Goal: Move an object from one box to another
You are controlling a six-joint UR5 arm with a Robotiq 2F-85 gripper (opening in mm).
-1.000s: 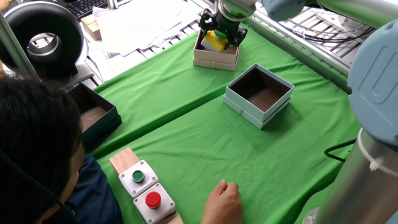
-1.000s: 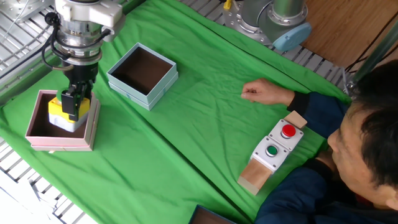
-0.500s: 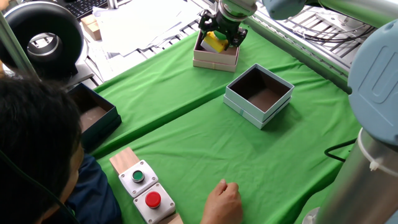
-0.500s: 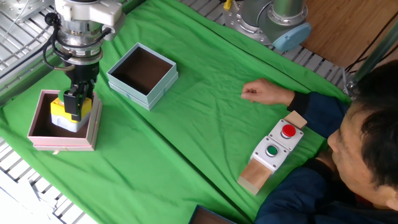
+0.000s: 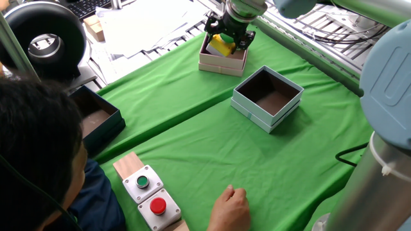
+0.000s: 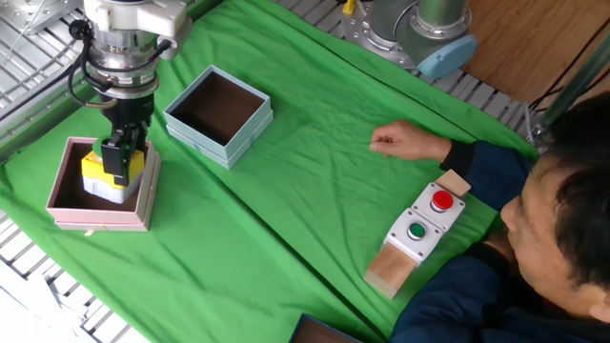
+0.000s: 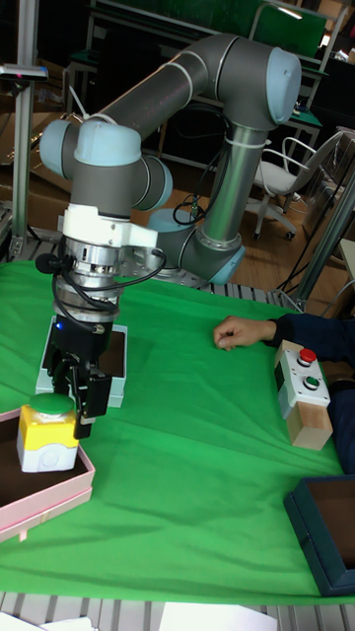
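Hovering at top centre of one fixed view, the black two-finger gripper [image 5: 229, 35] clamps the yellow cube-shaped push-button housing [image 5: 223, 43] inside the square pinkish-white cardboard box [image 5: 221, 61]. Over to the other fixed view: the square pale blue-grey cardboard box [image 6: 218, 116] sits just right, empty. Tall fixed view, lower left: green dome up!

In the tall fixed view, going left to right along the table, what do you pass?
Pinkish-white box holding the yellow push-button housing, with the gripper over it → the person's fist → the switch box with red and green buttons on its wooden block → the dark navy box at the right edge.
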